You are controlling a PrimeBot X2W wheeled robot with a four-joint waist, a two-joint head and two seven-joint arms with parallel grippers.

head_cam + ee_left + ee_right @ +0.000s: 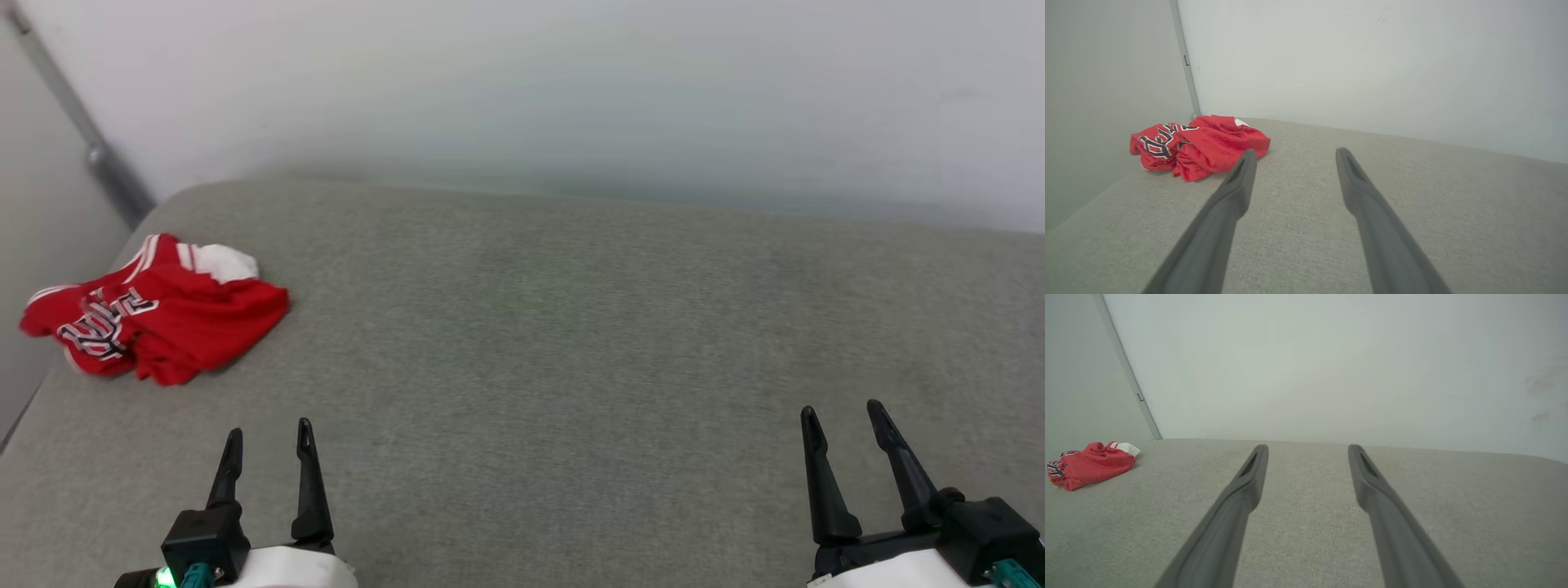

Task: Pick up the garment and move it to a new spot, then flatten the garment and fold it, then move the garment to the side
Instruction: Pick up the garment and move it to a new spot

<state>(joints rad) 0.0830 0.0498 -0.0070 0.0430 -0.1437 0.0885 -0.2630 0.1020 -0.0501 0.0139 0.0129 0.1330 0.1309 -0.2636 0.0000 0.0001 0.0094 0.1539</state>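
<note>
The garment (159, 314) lies crumpled in a heap at the far left of the grey cushioned surface (571, 343), close to its left edge. It is red with a white sleeve and black white-outlined lettering showing. The left wrist view has the garment (1198, 147) just beyond and left of my fingertips, and the right wrist view has the garment (1092, 463) far off to the left. My left gripper (268, 437) hovers open at the lower left, short of the garment. My right gripper (842, 415) is open at the lower right, far from it. Both hold nothing.
A pale wall (571, 90) rises behind the surface. A grey vertical rail (82, 122) runs down the corner at the left. The surface drops off at its left edge (20, 408) beside the garment.
</note>
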